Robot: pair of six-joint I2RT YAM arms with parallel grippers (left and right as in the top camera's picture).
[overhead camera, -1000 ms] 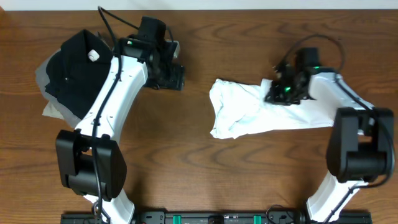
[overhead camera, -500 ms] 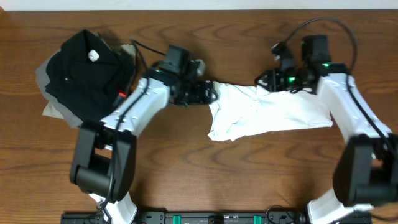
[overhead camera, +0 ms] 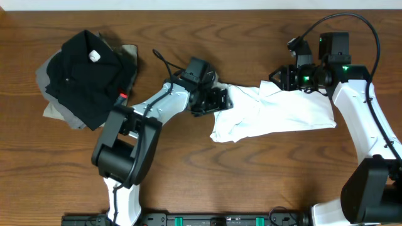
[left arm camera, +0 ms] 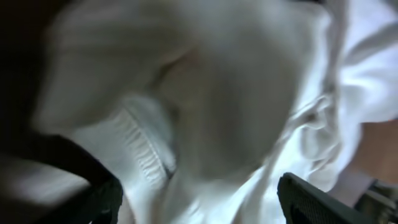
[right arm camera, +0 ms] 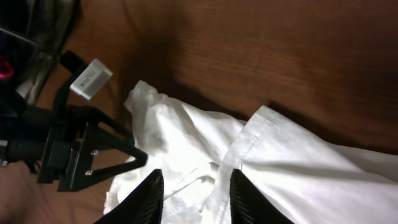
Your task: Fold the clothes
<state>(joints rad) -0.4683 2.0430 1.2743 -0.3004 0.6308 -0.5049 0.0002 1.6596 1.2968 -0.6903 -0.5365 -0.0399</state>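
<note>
The white T-shirt (overhead camera: pixel 282 113) lies crumpled on the wooden table, stretched from centre to right; its print is hidden. My left gripper (overhead camera: pixel 218 100) is down at the shirt's left end. In the left wrist view white cloth (left arm camera: pixel 236 93) with a ribbed hem fills the frame, and the left gripper (left arm camera: pixel 200 186) is open wide with cloth lying between its fingers. My right gripper (overhead camera: pixel 281 78) hovers over the shirt's upper middle edge. It (right arm camera: pixel 196 177) is open, with the shirt's folds (right arm camera: pixel 298 180) beneath it. The left gripper (right arm camera: pixel 81 149) shows at the left of the right wrist view.
A black folded garment (overhead camera: pixel 85 72) with a white tag (overhead camera: pixel 95 55) lies at the far left on top of a grey folded garment (overhead camera: pixel 47 75). Bare wood (overhead camera: pixel 251 182) stretches in front of the shirt, and more lies behind it.
The left arm swung right from beside the black garment to the shirt's left end and opened wider. The right gripper let go of the shirt, lifted and moved back.
</note>
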